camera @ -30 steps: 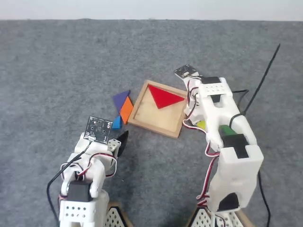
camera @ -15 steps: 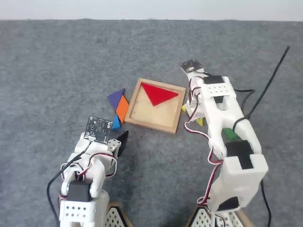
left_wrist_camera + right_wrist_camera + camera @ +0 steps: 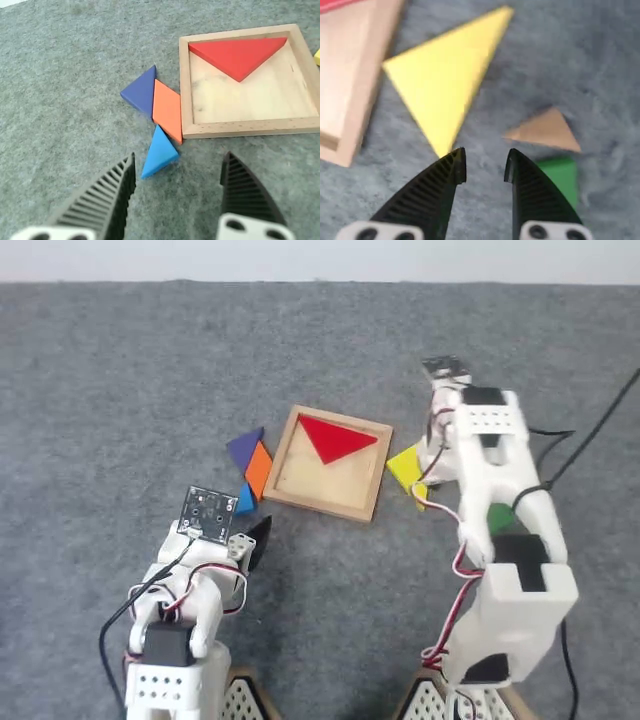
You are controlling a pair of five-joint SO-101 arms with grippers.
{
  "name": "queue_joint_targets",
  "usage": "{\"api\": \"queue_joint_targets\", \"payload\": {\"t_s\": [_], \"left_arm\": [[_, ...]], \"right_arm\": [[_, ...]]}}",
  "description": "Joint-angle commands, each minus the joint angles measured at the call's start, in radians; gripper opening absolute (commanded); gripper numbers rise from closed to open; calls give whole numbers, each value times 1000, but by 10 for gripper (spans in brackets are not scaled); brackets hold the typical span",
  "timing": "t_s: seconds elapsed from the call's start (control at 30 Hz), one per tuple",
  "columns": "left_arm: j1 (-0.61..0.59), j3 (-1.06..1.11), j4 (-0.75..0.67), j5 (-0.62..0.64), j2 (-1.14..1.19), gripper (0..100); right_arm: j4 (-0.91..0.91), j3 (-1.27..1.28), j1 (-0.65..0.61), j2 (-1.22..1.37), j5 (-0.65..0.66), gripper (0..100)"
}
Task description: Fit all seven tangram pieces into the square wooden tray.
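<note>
The square wooden tray (image 3: 283, 490) lies mid-table with a red triangle (image 3: 335, 437) in its far corner. Left of the tray, a purple triangle (image 3: 245, 447), an orange parallelogram (image 3: 259, 469) and a small blue triangle (image 3: 244, 501) lie together. My left gripper (image 3: 177, 172) stands open, just short of the blue triangle (image 3: 160, 154), with nothing in it. A yellow triangle (image 3: 404, 468) lies right of the tray. My right gripper (image 3: 484, 162) is open a little above the carpet at a tip of the yellow triangle (image 3: 445, 85), with a tan triangle (image 3: 543, 131) and a green piece (image 3: 560, 177) beside it.
Grey carpet covers the table. The orange parallelogram (image 3: 168, 109) touches the tray's outer wall (image 3: 235, 128). The right arm (image 3: 495, 500) hangs over the green piece (image 3: 497, 518). Cables trail at the right edge.
The tray slid left and turned, pushing the pieces at its left side. The right arm then swung to the right, uncovering the yellow triangle. The left arm stayed still.
</note>
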Motion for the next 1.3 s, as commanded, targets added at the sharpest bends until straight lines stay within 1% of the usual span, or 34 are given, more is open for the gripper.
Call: {"api": "queue_joint_targets", "payload": {"t_s": [0.0, 0.1, 0.17, 0.23, 0.33, 0.4, 0.5, 0.57, 0.67, 0.83, 1.07, 1.17, 1.27], "left_arm": [[-3, -10, 9, -5, -15, 268], [-3, -10, 9, -5, -15, 268], [-3, -10, 9, -5, -15, 268], [-3, -10, 9, -5, -15, 268], [-3, -10, 9, -5, -15, 268], [-3, -10, 9, -5, -15, 268], [-3, -10, 9, -5, -15, 268], [-3, -10, 9, -5, -15, 268], [-3, -10, 9, -5, -15, 268], [-3, -10, 9, -5, -15, 268], [-3, -10, 9, -5, -15, 268], [-3, -10, 9, -5, -15, 268], [-3, -10, 9, -5, -15, 268]], "right_arm": [[-18, -69, -45, -51, -135, 136], [-53, -114, -137, -61, -229, 137], [-91, -144, -171, -31, -301, 137], [-130, -180, -185, 25, -364, 138], [-165, -247, -188, 133, -506, 139], [-157, -299, -188, 189, -559, 165], [-116, -374, -185, 259, -557, 236], [-77, -407, -179, 286, -535, 259], [-21, -442, -183, 314, -488, 260], [67, -466, -209, 328, -451, 262], [73, -463, -191, 329, -433, 260], [65, -463, -188, 329, -365, 262], [68, -468, -191, 344, -345, 262]]}}
